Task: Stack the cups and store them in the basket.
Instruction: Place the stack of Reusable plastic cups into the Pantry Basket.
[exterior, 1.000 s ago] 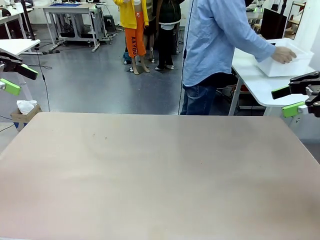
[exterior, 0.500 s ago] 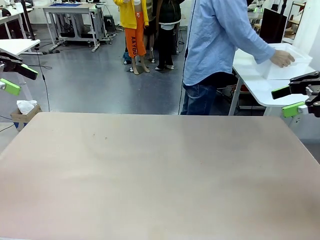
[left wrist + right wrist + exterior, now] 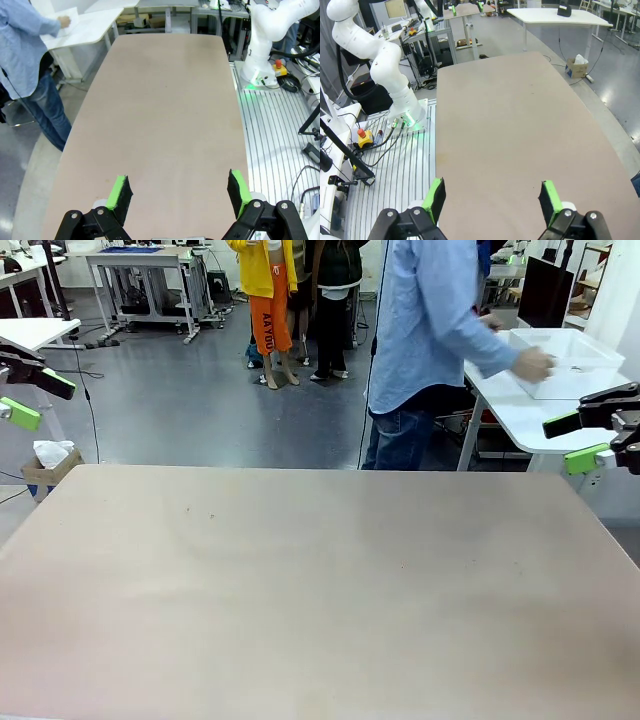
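left gripper [image 3: 22, 392] at the far left edge of the front view, raised off the table [image 3: 300, 590], fingers spread wide with nothing between them. left wrist view confirms: green pads [image 3: 120, 192] well apart over the bare tan tabletop [image 3: 165, 115], holding nothing.

table surface bare across the middle in the front view, a few small specks on it.

person [image 3: 430, 340] in a light blue shirt and jeans stands beyond the far edge, right of centre, turned toward a white side table [image 3: 510, 410]. one hand [image 3: 533, 365] reaches out and sits at the near rim of the basket [image 3: 565, 370], a white bin resting on that side table, well apart from the work table. hand blurred; cannot tell how it grips. cannot tell what lies inside the bin.

right gripper [image 3: 598, 438] at the far right edge, raised, fingers spread, empty. right wrist view: pads [image 3: 436, 197] wide apart above the tabletop [image 3: 520, 125], the other arm's white base [image 3: 395, 85] beside the table.
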Robot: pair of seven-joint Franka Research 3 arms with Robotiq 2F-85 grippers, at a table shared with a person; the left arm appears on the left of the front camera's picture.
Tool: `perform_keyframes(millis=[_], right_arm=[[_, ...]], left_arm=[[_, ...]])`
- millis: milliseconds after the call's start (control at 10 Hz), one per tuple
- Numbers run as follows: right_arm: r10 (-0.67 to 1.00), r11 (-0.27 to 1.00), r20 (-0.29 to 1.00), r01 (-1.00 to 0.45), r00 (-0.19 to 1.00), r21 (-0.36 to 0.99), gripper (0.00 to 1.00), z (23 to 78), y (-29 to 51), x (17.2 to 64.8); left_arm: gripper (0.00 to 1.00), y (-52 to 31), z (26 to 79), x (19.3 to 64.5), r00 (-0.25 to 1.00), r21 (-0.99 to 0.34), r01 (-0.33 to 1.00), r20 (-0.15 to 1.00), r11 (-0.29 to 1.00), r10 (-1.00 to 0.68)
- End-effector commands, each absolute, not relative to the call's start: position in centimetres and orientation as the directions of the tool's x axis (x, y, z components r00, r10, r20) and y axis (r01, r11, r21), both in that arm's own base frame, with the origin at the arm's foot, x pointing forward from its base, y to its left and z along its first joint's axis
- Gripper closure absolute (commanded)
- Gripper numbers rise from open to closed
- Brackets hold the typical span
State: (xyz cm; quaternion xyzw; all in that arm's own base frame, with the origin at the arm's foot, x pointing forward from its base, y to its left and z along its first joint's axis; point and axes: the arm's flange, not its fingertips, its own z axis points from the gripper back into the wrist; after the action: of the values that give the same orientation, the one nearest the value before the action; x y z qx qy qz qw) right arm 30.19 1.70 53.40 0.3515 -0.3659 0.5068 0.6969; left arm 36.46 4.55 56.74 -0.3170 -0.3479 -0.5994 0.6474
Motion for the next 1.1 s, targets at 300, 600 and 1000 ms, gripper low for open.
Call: perform_keyframes(millis=[300, 600, 1000], right_arm=[[0.43, 0.241, 0.874, -0.962, 0.226, 0.13, 0.0, 53.7, 1.89, 30.28], [0.43, 0.241, 0.874, -0.962, 0.226, 0.13, 0.0, 53.7, 1.89, 30.28], [0.43, 0.241, 0.874, -0.962, 0.226, 0.13, 0.0, 53.7, 1.89, 30.28]], left_arm=[[0.0, 4.61, 56.89, 36.44, 0.034, 0.008, 0.997, 0.834, 0.073, -0.551], [0.0, 4.61, 56.89, 36.44, 0.034, 0.008, 0.997, 0.834, 0.073, -0.551], [0.0, 4.61, 56.89, 36.44, 0.034, 0.008, 0.997, 0.834, 0.073, -0.551]])
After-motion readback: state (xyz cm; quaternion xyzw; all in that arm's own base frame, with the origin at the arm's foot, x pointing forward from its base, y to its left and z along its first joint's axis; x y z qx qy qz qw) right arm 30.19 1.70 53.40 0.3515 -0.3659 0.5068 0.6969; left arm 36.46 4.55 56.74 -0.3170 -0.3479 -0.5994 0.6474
